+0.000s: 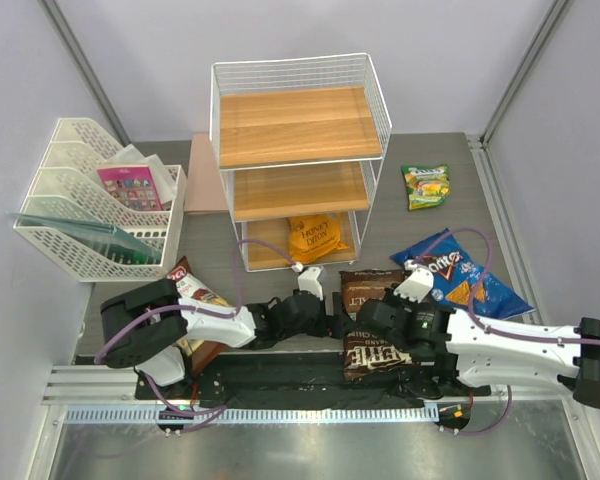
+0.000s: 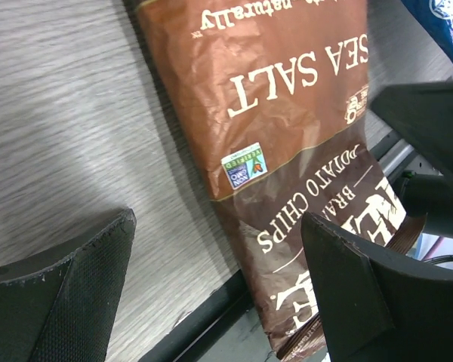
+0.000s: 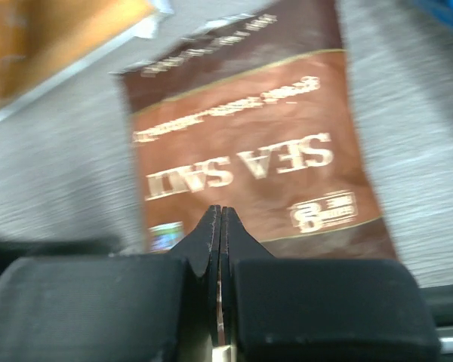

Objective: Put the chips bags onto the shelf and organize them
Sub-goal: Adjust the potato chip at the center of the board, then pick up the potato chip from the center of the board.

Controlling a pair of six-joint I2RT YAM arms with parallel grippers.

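The dark brown Sea Salt bag (image 1: 372, 350) lies flat at the near table edge in front of the shelf (image 1: 300, 125). My left gripper (image 1: 335, 322) is open at the bag's left edge; in the left wrist view (image 2: 219, 294) its right finger is over the bag (image 2: 272, 121) and its left finger over bare table. My right gripper (image 1: 378, 318) is shut and empty, its tips (image 3: 220, 215) just above the bag (image 3: 249, 143). The orange Honey Dijon bag (image 1: 315, 238) sits on the bottom tier. The blue Doritos bag (image 1: 460, 275), the green-yellow bag (image 1: 426, 186) and the brown-white bag (image 1: 192, 290) lie on the table.
A white mesh file tray (image 1: 90, 200) holding a pink card packet (image 1: 132, 186) stands at the left. A black rail (image 1: 300, 375) runs along the near edge under both arms. The brown-white bag is partly under my left arm.
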